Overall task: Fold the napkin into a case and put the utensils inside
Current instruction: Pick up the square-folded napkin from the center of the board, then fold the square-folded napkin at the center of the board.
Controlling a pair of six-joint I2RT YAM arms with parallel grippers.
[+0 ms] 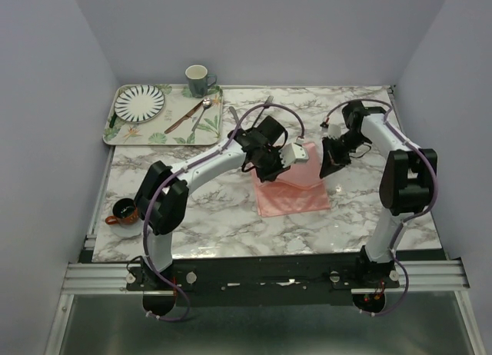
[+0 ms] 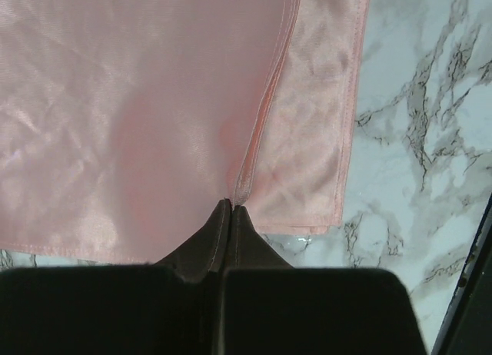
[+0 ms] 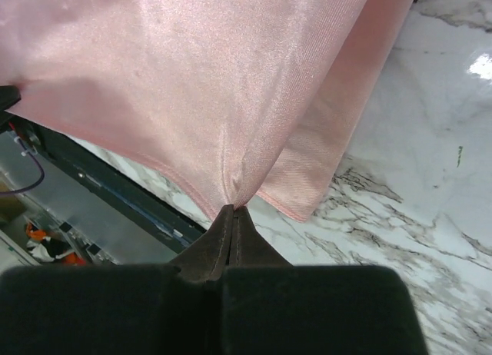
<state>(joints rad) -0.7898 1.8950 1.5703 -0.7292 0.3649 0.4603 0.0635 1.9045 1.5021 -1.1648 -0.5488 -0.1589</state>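
The salmon-pink napkin (image 1: 296, 194) lies partly folded on the marble table, its far part lifted between the two grippers. My left gripper (image 1: 274, 170) is shut on a hemmed edge of the napkin (image 2: 138, 124), its fingertips (image 2: 232, 207) pinching the fold. My right gripper (image 1: 327, 169) is shut on another edge of the napkin (image 3: 192, 78), which hangs gathered from its tips (image 3: 234, 210) above a lower layer. What looks like a fork (image 1: 267, 102) and a knife (image 1: 233, 110) lies beyond the left arm, partly hidden. No finished case shows.
A leaf-patterned tray (image 1: 123, 134) at the back left holds a striped plate (image 1: 139, 102), a spoon (image 1: 203, 113) and a brown-handled utensil (image 1: 181, 121). A green mug (image 1: 197, 80) stands on its back right corner. A small brown cup (image 1: 123, 211) sits near the left arm's base.
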